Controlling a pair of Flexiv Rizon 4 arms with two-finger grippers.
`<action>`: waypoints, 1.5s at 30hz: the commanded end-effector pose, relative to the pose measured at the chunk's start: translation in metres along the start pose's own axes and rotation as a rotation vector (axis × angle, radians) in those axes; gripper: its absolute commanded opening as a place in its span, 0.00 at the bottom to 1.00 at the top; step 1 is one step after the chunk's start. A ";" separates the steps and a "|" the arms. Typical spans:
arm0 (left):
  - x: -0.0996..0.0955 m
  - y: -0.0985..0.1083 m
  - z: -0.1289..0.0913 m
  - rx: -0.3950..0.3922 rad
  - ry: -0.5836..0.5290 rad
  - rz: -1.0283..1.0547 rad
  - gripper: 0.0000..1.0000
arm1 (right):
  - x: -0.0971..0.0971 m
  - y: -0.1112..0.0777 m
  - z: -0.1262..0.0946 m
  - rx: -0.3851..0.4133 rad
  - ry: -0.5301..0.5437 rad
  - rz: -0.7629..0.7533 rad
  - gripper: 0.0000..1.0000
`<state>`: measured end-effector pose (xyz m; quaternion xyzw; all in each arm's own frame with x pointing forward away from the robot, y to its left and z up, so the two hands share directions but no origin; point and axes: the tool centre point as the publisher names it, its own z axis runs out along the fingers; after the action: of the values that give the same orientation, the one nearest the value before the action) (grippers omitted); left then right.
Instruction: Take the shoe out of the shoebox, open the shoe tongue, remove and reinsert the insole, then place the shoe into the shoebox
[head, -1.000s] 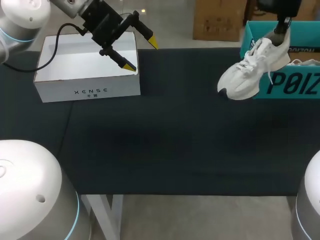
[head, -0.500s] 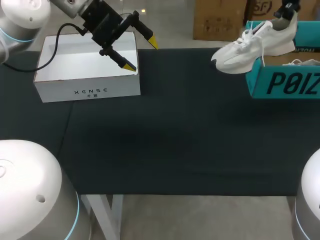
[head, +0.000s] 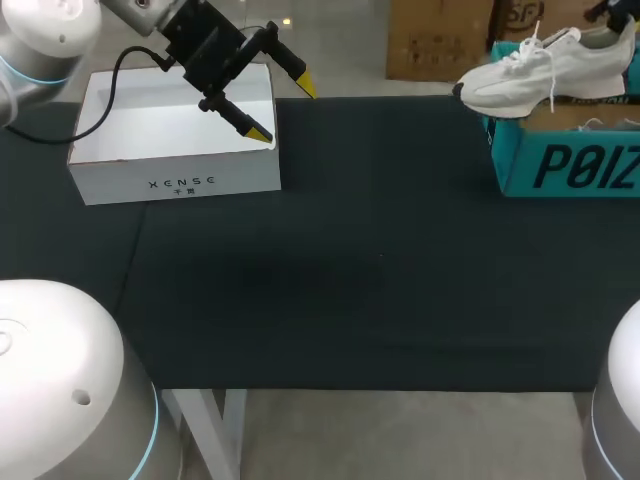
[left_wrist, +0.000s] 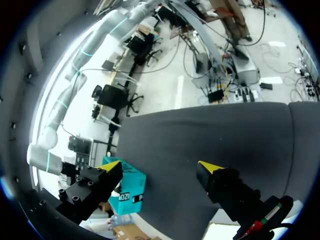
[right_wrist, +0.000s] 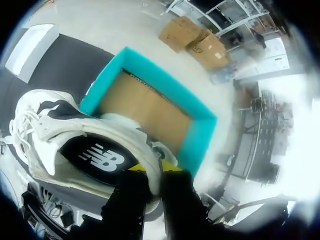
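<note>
Left pincer (head: 283, 109): released, yellow tips spread wide, nothing between them. It hangs over the right far corner of an open white box (head: 180, 183), which sits on the left far part of the dark table (head: 350, 290). From its own wrist camera, the left pincer (left_wrist: 159, 166) looks across the table (left_wrist: 215, 130) toward the teal shoebox (left_wrist: 127, 187).

White shoe (head: 545, 70): lifted in the air above the left end of the teal shoebox (head: 560, 165). Its sole is roughly level, its toe points toward the table's middle, and its laces hang loose.

Right pincer (right_wrist: 154, 169): clenched on the shoe (right_wrist: 75, 145) at the heel collar, one finger inside and one outside. Shoebox (right_wrist: 200, 131) lies open beneath, brown inside.
</note>
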<state>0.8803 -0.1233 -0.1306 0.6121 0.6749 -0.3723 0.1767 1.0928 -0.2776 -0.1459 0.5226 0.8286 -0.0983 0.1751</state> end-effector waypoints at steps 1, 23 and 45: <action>0.000 0.001 0.000 0.001 0.004 0.001 1.00 | -0.030 0.005 0.013 0.020 0.038 0.036 0.00; 0.000 0.001 0.000 0.001 0.004 0.001 1.00 | -0.049 -0.006 0.020 0.027 0.018 0.074 0.00; 0.000 0.001 0.000 0.001 0.004 0.001 1.00 | -0.097 0.023 0.053 0.074 -0.012 0.245 0.00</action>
<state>0.8803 -0.1233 -0.1306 0.6121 0.6749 -0.3723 0.1767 1.1420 -0.3609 -0.1469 0.6201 0.7567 -0.0969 0.1833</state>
